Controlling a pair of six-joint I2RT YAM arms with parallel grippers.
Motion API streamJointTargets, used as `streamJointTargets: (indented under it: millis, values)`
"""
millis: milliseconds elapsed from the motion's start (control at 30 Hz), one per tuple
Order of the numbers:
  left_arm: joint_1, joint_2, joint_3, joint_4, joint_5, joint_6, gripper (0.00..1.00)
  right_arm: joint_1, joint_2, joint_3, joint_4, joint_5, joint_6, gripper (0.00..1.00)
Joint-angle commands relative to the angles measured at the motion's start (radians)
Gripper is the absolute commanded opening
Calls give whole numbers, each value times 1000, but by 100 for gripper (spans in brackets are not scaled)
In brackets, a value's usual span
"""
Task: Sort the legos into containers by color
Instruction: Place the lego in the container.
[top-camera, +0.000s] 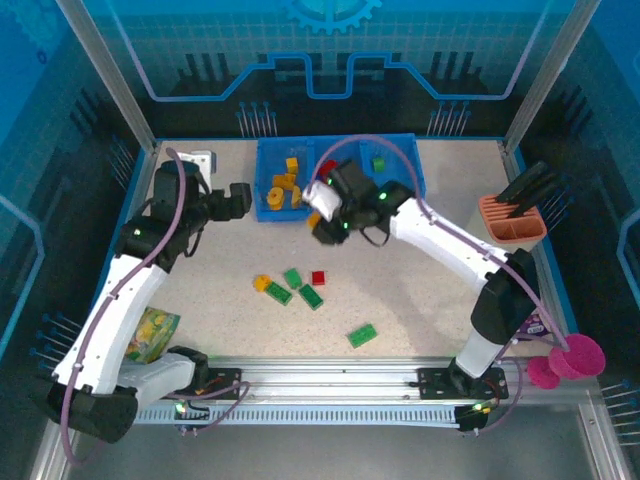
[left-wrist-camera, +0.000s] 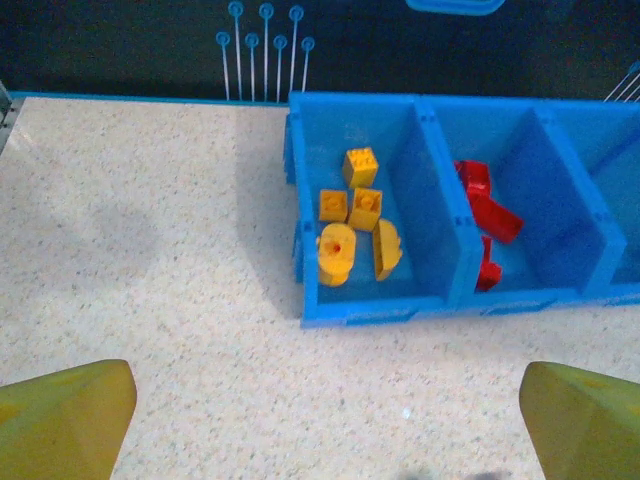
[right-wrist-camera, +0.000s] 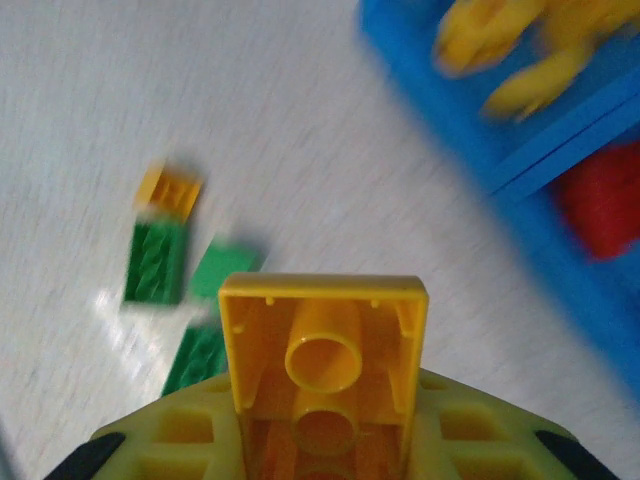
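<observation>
Left fingers (left-wrist-camera: 60, 415) wide open, empty, to the left of the blue tray (left-wrist-camera: 370, 312). My right fingers (right-wrist-camera: 470, 425) gripped a yellow brick (right-wrist-camera: 325, 340) just beside that tray.

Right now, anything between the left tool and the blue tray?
Nothing. The left wrist view shows bare speckled table between the open left tool and the tray, with no loose legos on that stretch.
</observation>
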Motion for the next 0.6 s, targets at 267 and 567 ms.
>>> streamJointTargets:
  millis: [267,567]
  values:
    - [91,-62,-98,-67,107,38,99,-68,479,635,78,37,-175,28]
    - [95,-53,-122,-206,67,-57,99,-62,887,1090,48,75,-284,35]
